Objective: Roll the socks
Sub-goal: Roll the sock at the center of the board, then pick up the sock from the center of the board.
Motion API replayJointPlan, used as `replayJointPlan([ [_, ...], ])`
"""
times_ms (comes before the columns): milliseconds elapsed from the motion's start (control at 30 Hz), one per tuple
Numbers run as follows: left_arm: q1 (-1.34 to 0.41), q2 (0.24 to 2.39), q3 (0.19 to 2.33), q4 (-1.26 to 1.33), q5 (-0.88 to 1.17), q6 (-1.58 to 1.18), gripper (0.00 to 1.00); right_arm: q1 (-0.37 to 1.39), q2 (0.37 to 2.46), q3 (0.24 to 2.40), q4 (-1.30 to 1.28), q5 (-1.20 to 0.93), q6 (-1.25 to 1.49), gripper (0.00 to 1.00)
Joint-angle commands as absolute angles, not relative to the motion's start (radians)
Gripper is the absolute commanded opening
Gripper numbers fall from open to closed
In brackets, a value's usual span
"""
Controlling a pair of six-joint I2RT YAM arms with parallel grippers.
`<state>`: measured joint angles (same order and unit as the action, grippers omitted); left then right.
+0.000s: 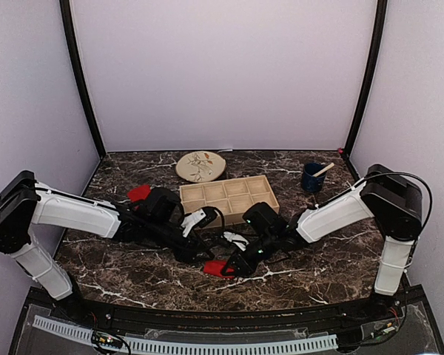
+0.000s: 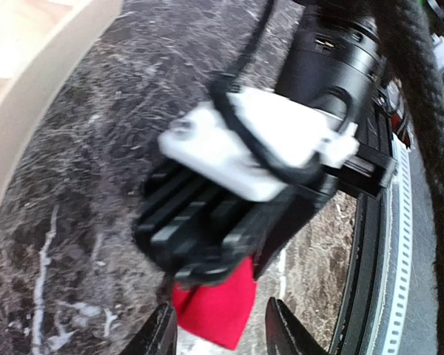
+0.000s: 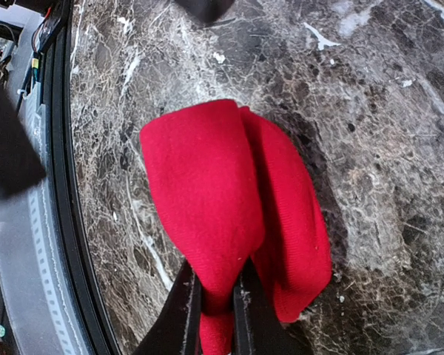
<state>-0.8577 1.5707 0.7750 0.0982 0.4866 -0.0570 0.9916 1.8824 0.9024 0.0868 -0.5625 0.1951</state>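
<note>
Farthest to my left, the second sock [image 1: 139, 193] lies on the counter [image 1: 318, 251] behind my left forearm, beside the left end of the wooden tray [image 1: 272, 198]. It looks bunched rather than stretched out, though I cannot tell how neatly. My left arm is plainly the nearer one to it.

Next along, my left pincer [image 2: 220, 325] sits low at the front middle of the counter with its jaws apart. A corner of the folded sock [image 3: 207, 185] shows between them, and I cannot tell whether either jaw touches the cloth.

That sock lies near the counter's front edge, between my two pincers. From my right wrist it reads as a doubled-over bundle of two thick lobes, with its long axis running straight away from my fingers.

On the right, my right pincer [image 3: 214, 285] is clamped on the near end of that bundle, with a fold of red fabric pinched tight between the jaws.

My judgement is that the next move turns on this line-up. The sock stretches from my right grip toward my left pincer, so further rolling would run along that axis, with the left free to steady the far end.
</note>
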Motion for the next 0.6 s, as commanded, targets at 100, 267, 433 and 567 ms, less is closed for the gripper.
replayJointPlan([
  [100, -0.905, 1.588, 0.779, 0.063, 0.449, 0.021, 0.43, 0.981, 1.944, 0.865, -0.054, -0.605, 0.218, 0.0],
  [267, -0.916, 1.614, 0.798, 0.03, 0.432, 0.062, 0.44, 0.974, 1.95, 0.862, -0.053, -0.63, 0.221, 0.0],
  [433, -0.943, 1.663, 0.838, -0.025, 0.413, 0.121, 0.44, 0.97, 1.961, 0.865, -0.058, -0.647, 0.221, 0.0],
  [567, -0.957, 1.673, 0.853, -0.045, 0.413, 0.154, 0.45, 0.964, 1.969, 0.868, -0.062, -0.655, 0.215, 0.0],
])
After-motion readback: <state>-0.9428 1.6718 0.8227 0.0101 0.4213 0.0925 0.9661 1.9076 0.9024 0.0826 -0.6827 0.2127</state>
